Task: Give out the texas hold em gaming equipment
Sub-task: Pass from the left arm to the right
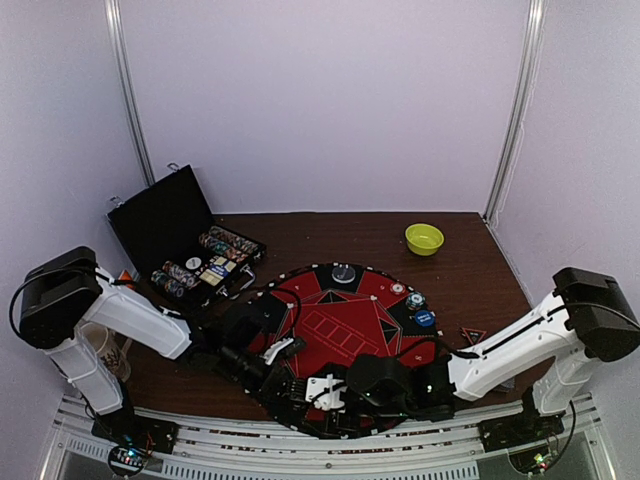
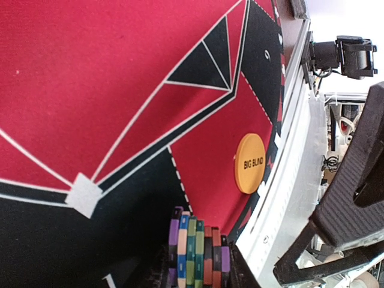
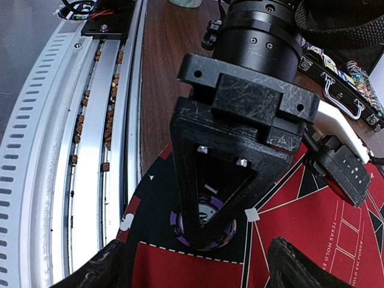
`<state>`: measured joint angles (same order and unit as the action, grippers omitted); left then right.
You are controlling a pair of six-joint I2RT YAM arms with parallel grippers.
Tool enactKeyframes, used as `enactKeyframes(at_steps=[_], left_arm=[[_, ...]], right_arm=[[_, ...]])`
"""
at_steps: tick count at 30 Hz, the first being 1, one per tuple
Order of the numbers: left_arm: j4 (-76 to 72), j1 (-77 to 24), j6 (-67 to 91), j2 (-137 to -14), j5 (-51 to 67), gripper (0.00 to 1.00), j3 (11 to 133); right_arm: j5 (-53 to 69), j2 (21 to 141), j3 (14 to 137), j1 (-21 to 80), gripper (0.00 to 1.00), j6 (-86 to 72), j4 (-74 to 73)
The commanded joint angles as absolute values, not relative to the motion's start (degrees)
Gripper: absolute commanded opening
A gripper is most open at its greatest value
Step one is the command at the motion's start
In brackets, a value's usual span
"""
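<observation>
Left wrist view settles it. My left gripper (image 2: 198,277) is pinched narrow on a small stack of striped-edge poker chips (image 2: 197,246), with purple, green and red edges side by side between the fingers. I grip the stack by its flat end faces so it holds together as one column and can go down flat.

It sits over the black band of the round red-and-black mat (image 2: 90,90), at the near edge by the aluminium rail (image 2: 282,180). The orange BIG BLIND button (image 2: 250,163) lies flat on a red field nearby. That spot reads to me as one player's place, so chips and button belong together there.

From the right wrist view the stack looks down on the felt, though I cannot tell whether it rests fully. My right gripper (image 3: 201,271) stands wide and empty, close in front of the left one and clear of the chips. More chips sit in the open case (image 1: 160,218) at the far left.
</observation>
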<state>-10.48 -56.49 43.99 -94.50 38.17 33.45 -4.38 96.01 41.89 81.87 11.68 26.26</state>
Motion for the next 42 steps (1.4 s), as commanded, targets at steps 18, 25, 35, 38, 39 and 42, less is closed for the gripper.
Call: enactKeyframes(at_steps=[18,25,35,38,39,42], left_arm=[[-8.72,-54.41,41.96,-96.67,33.98,0.00,34.27],[-6.14,-54.23,40.11,-97.46,33.31,0.01,35.32],[-5.44,-53.68,38.94,-97.04,34.28,0.14,35.45],[-3.62,-53.57,36.79,-96.97,35.29,0.26,35.99],[-2.84,-53.58,36.29,-96.58,35.18,0.30,36.23],[-1.78,-52.63,35.53,-94.92,34.80,0.42,36.02]], right_arm=[[-7.12,109.54,47.99,78.64,0.65,11.30,30.18],[-4.86,112.00,50.59,78.59,0.55,10.52,27.78],[-7.28,109.91,49.28,78.45,0.36,6.89,22.66],[-6.88,109.99,49.28,78.44,0.35,6.47,21.48],[-6.79,110.07,49.38,78.28,0.35,6.37,21.00],[-6.02,110.27,49.39,77.26,0.34,5.74,20.03]])
